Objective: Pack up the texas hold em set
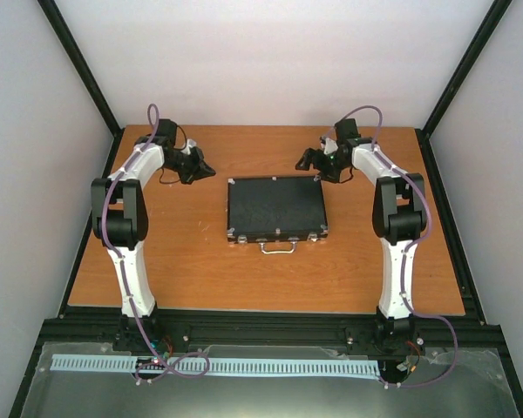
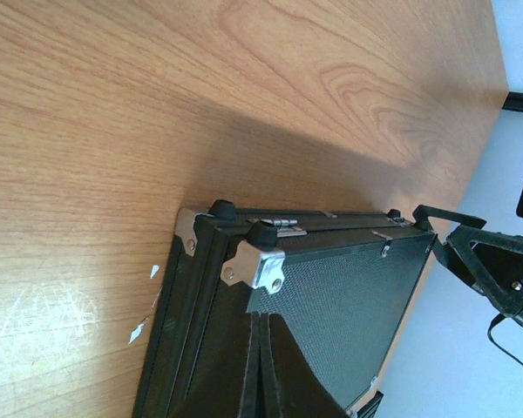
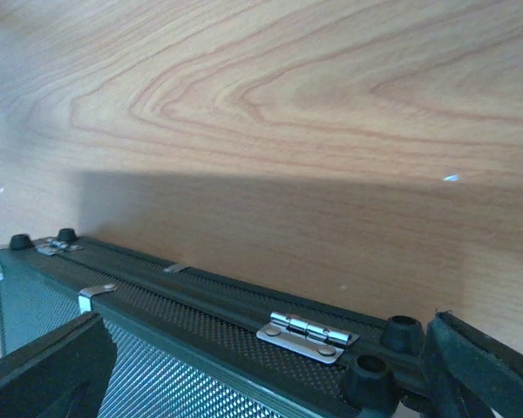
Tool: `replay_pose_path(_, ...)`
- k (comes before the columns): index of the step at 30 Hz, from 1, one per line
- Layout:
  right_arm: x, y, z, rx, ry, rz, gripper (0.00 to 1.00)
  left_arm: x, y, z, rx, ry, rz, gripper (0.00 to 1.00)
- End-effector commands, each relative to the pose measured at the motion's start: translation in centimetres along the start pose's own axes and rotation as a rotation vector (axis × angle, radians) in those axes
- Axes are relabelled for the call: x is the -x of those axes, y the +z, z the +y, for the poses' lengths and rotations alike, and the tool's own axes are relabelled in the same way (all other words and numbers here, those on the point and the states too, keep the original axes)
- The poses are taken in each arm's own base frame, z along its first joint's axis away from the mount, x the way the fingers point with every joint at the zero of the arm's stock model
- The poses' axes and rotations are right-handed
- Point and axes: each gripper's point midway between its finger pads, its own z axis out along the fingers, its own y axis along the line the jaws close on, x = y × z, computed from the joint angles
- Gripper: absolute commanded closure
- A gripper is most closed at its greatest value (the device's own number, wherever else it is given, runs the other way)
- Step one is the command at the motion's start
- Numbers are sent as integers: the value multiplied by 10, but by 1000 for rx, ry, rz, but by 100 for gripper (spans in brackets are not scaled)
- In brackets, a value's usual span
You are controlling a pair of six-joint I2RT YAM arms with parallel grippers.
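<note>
1. From where I stand, the packing looks nearly finished. The black briefcase (image 1: 276,209) lies flat in the middle of the table (image 1: 192,261) with its lid down, and its handle (image 1: 277,247) points toward the arms' bases.
2. I can see no chips, dice, discs or cards loose on the wood, so I take it they are inside, though the shut lid hides whatever is in there.
3. What may be left is the fastening. The latches sit along the handle edge and are too small in the overhead view to tell whether they are snapped.
4. The left gripper (image 1: 206,169) is off the far left corner of the case, low over the table. Its fingers (image 2: 257,366) are pressed together with nothing between them. Its camera looks along the back edge past a silver corner (image 2: 260,266).
5. The right gripper (image 1: 307,160) is off the far right corner, pointing inward toward the left one. Its jaws are spread wide and hold nothing. From its own camera they frame the case's back edge, with a hinge (image 3: 307,331) and rubber feet (image 3: 403,331) just in front of it.
6. Both arms reach out to the far side of the case with elbows raised. I cannot tell whether either tool touches it.
</note>
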Motion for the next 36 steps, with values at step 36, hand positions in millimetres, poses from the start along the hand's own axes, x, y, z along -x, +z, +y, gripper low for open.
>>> replay_pose_path(36, -122, -65, 159, 134, -373, 36, 11, -7, 41, 82, 141, -34, 49, 99)
